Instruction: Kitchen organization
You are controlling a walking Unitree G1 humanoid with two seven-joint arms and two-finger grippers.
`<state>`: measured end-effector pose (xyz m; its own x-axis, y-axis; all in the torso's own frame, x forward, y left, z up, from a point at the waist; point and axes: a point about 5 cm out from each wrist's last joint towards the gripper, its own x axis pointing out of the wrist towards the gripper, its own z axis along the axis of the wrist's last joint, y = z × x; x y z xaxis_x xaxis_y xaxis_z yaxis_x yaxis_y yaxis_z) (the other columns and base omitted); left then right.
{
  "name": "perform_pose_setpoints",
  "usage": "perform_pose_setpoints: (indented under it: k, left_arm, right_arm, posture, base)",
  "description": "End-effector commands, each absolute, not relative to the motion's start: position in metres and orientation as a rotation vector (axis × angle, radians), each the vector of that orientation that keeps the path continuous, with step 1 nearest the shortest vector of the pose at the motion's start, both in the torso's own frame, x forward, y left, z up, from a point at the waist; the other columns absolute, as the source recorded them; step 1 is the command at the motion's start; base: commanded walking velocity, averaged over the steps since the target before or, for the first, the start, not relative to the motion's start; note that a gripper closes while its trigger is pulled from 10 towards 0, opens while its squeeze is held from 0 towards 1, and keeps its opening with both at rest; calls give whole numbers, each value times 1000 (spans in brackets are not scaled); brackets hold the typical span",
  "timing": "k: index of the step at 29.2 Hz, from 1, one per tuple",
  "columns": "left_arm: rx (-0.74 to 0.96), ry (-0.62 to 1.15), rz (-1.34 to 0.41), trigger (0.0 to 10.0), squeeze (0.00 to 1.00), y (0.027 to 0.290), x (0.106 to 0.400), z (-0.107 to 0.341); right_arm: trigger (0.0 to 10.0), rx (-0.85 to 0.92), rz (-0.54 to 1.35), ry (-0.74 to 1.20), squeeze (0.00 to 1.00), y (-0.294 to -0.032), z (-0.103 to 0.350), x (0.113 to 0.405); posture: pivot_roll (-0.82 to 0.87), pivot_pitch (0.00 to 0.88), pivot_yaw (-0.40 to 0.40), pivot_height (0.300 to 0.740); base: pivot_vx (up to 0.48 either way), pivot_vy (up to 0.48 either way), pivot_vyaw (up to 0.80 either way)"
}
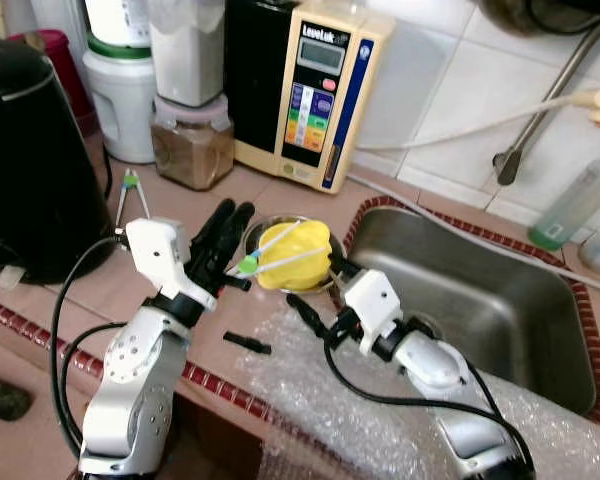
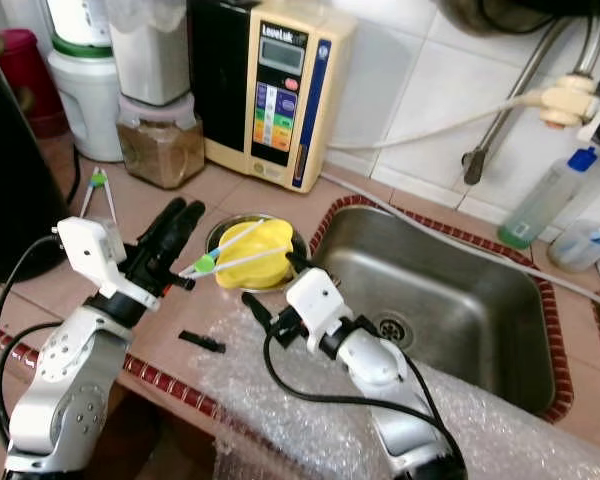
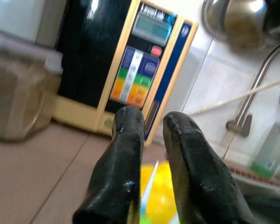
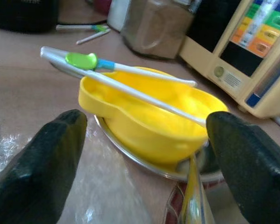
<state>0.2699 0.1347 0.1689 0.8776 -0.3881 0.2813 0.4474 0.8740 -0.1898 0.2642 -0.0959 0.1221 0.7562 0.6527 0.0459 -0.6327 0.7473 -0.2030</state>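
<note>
A yellow bowl (image 1: 298, 258) sits on a small metal plate (image 1: 250, 236) on the counter, just left of the sink. White training chopsticks (image 4: 130, 88) with a green joint (image 4: 81, 59) lie across the bowl's rim, their joint end sticking out free. My left gripper (image 1: 228, 218) is at the bowl's left side, pointing toward the back wall. Its fingers (image 3: 126, 140) stand a narrow gap apart with nothing between them. My right gripper (image 4: 144, 121) is low at the bowl's front, open wide, with the bowl framed between its fingers and apart from both.
The steel sink (image 1: 500, 300) lies to the right. Bubble wrap (image 1: 310, 395) covers the front counter edge, with a small black piece (image 1: 247, 343) beside it. A black kettle (image 1: 30, 150), a jar of brown powder (image 1: 190, 150), a water ioniser (image 1: 310, 90) and spare chopsticks (image 1: 130, 195) stand behind.
</note>
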Motion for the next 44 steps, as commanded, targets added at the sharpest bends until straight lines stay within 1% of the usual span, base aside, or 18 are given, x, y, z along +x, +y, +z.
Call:
perform_pose_setpoints:
  k: [1,2,4,6,9,13,21,23,24,25,27,30,36,42,44]
  left_arm:
    - [-232,-216,-465,10000,1000,132,266,162]
    - [-215,-191,-478,10000,1000,133,260,154]
    - [-208,-182,-480,10000,1000,133,257,151]
    - [-197,-146,-484,10000,1000,137,249,138]
    - [-189,-125,-482,10000,1000,140,244,132]
    - [-212,-110,-483,10000,1000,141,240,128]
    - [-227,-85,-456,10000,1000,147,242,117]
    - [-180,-100,-427,10000,1000,147,246,115]
    - [-94,-120,-387,10000,1000,146,251,115]
    - [-94,-120,-387,10000,1000,146,251,115]
    - [-32,-137,-394,10000,1000,142,252,115]
    - [14,-156,-381,10000,1000,139,254,116]
    - [74,-212,-388,10000,1000,132,259,118]
    - [162,-252,-340,10000,1000,135,265,117]
    - [187,-264,-325,10000,1000,135,266,116]
  right_arm:
    - [10000,-153,666,-117,0,-109,127,260]
    - [10000,-109,657,-101,0,-114,128,251]
    - [10000,-85,656,-95,0,-116,129,248]
    - [10000,-5,710,-48,0,-118,131,235]
    - [10000,81,755,2,0,-120,131,224]
    - [10000,150,808,93,0,-129,126,206]
    - [10000,186,866,131,0,-126,128,198]
    - [10000,229,888,139,0,-123,132,197]
    - [10000,275,907,152,0,-122,136,195]
    - [10000,275,907,152,0,-122,136,195]
    - [10000,322,902,169,0,-124,136,192]
    - [10000,365,896,186,0,-127,135,188]
    - [10000,396,876,236,0,-134,131,176]
    - [10000,414,869,272,0,-137,129,168]
    - [10000,380,864,290,0,-139,126,166]
  posture:
    - [261,0,-133,740]
    - [251,0,-130,740]
    - [251,0,-130,740]
    - [241,0,-128,740]
    - [237,0,-129,740]
    - [233,0,-133,740]
    - [225,0,-136,740]
    - [222,0,-138,740]
    - [218,0,-137,740]
    - [218,0,-137,740]
    - [213,0,-136,740]
    - [206,0,-133,740]
    - [178,0,-122,740]
    - [158,0,-116,740]
    - [153,0,-114,740]
  base:
    - [0,0,0]
    - [0,0,0]
    - [0,0,0]
    - [0,0,0]
    - [0,0,0]
    - [0,0,0]
    - [0,0,0]
    - [0,0,0]
    - [0,0,0]
    - [0,0,0]
    - [0,0,0]
    - [0,0,0]
    - [0,0,0]
    - [0,0,0]
    - [0,0,0]
